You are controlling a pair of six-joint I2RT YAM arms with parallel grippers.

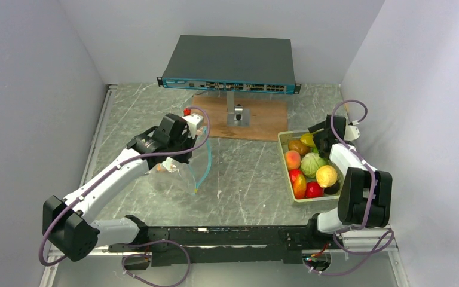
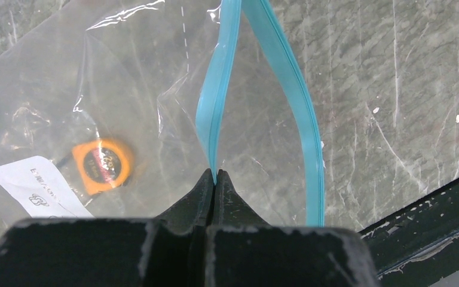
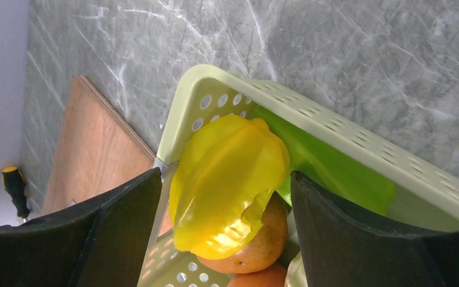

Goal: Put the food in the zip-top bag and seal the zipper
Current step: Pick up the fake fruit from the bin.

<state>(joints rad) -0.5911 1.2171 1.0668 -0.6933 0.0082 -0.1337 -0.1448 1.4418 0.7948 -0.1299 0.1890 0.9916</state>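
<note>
The clear zip-top bag (image 1: 176, 174) (image 2: 125, 78) hangs partly lifted off the table at left, its mouth open. My left gripper (image 1: 198, 130) (image 2: 215, 177) is shut on one side of the teal zipper (image 2: 218, 89) (image 1: 205, 158); the other side loops free. Inside the bag lie an orange tape measure (image 2: 101, 164) and a white label (image 2: 39, 188). The food fills the pale green tray (image 1: 283, 152) (image 3: 334, 128): a peach (image 1: 292, 159), a green cabbage (image 1: 312, 164), a lemon (image 1: 326, 176). My right gripper (image 1: 317, 141) (image 3: 224, 176) is open, its fingers either side of a yellow star fruit (image 3: 227, 161).
A network switch (image 1: 227, 63) on a stand sits on a wooden board (image 1: 257, 119) at the back. A small red cable fitting sits on top of my left gripper. A screwdriver (image 3: 15, 185) lies by the wall. Grey walls close in left and right. A black rail (image 1: 215, 236) runs along the front.
</note>
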